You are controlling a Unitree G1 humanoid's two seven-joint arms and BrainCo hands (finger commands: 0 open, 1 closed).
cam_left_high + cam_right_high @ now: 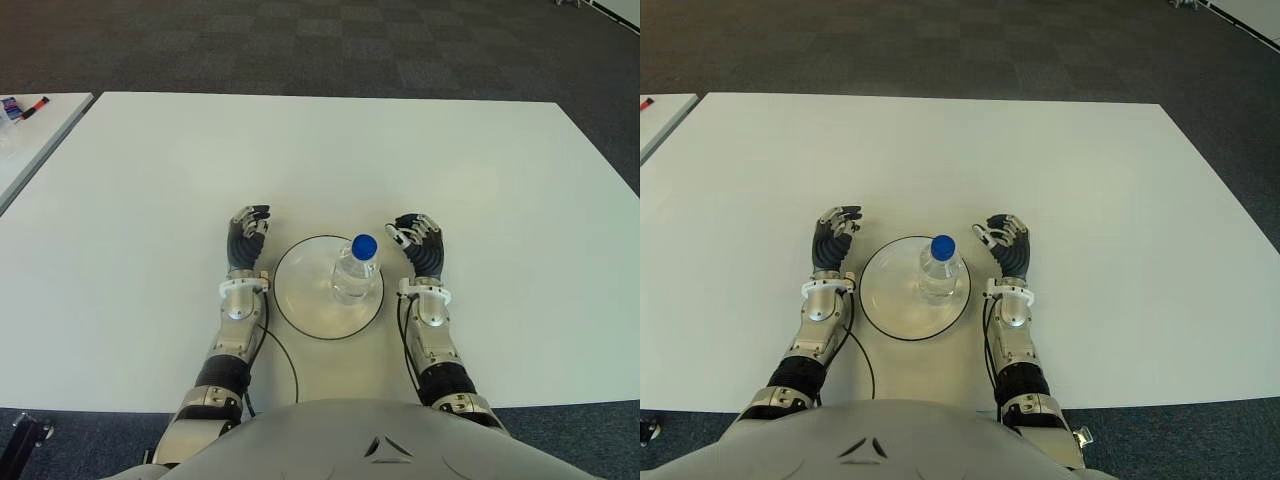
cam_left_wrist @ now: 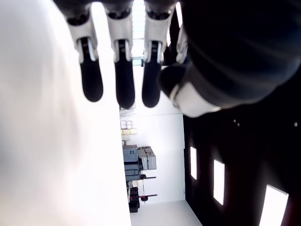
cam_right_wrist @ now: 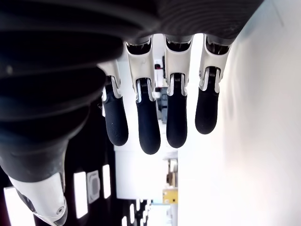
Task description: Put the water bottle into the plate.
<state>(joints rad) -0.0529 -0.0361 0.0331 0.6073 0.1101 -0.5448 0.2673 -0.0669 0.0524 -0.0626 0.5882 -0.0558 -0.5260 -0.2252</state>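
Note:
A clear water bottle (image 1: 355, 272) with a blue cap stands upright on the white plate (image 1: 302, 300), toward the plate's right side. My right hand (image 1: 420, 245) shows just right of the plate, apart from the bottle, fingers relaxed and holding nothing; its wrist view shows the fingers (image 3: 148, 127) hanging free. My left hand (image 1: 246, 236) shows just left of the plate, fingers loosely curved and empty. Its wrist view shows the fingers (image 2: 123, 84) with nothing between them.
The white table (image 1: 330, 150) stretches wide around the plate. A second table (image 1: 30, 125) at the far left carries small items. Dark carpet lies beyond the table's far edge.

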